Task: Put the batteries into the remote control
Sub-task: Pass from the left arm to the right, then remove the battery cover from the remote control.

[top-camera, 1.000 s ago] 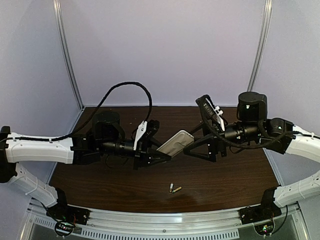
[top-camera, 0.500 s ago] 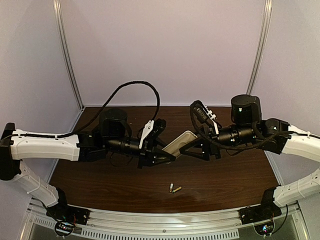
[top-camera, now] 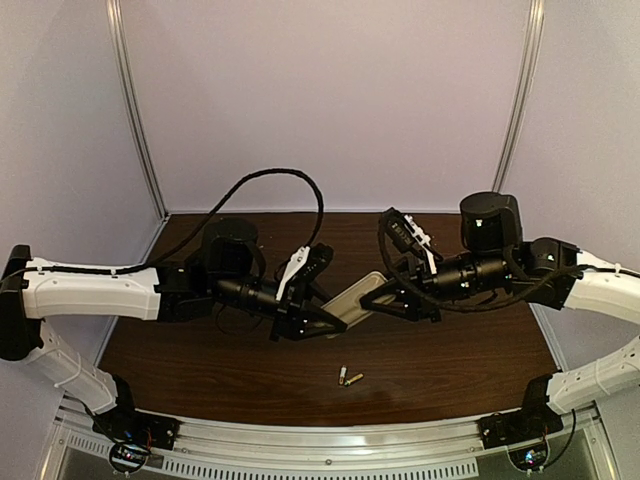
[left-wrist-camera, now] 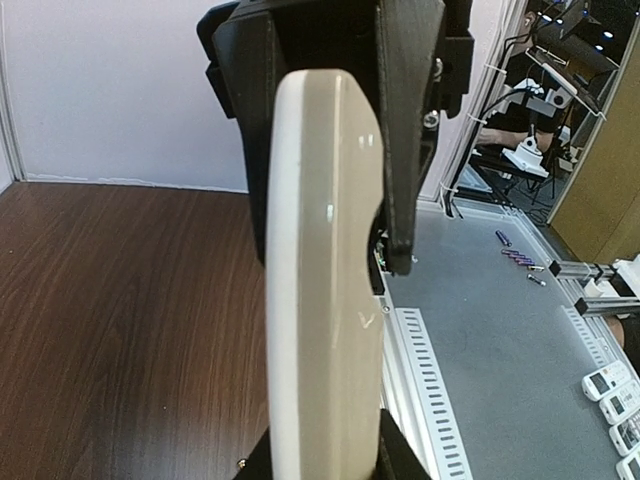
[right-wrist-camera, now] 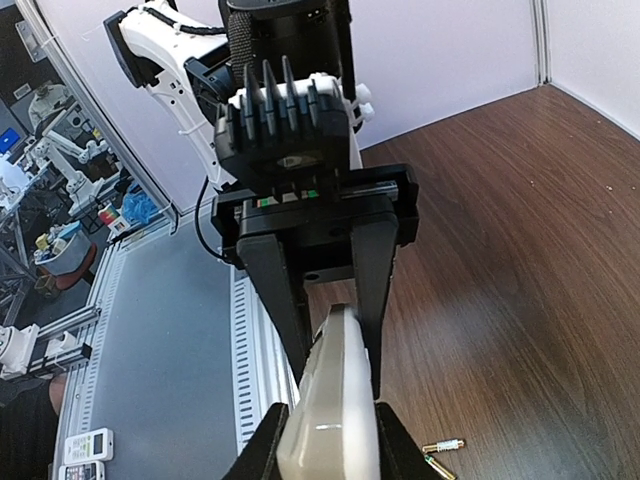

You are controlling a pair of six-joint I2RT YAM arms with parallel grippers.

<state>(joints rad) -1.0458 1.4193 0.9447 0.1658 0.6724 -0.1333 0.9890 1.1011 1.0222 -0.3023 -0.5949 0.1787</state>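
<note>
Right now the remote (top-camera: pixel 357 300) hangs in the air above the middle of a dark wooden table (top-camera: pixel 220 375), held at both ends. The left gripper (top-camera: pixel 323 319) pinches the lower end, its fingers pressed against the two faces. The right gripper (top-camera: pixel 391 298) clamps the upper end the same way. From each wrist camera the remote shows edge-on, a pale slab running away to the other arm's fingers. I cannot tell from any view whether the battery cover is on or off.

The batteries (top-camera: pixel 350 378) lie together on the table nearer the front edge, well below the remote and apart from both grippers.

What worries me is two arms sharing one stiff object. If either moves without the other matching it, the remote could twist, slide through the fingers or be strained. If one lets go while the other's hold is slight, the remote could tip or fall to the table. Neither gripper is free to fetch a battery. The batteries are small and round, so a clumsy reach could roll them toward the front edge.
</note>
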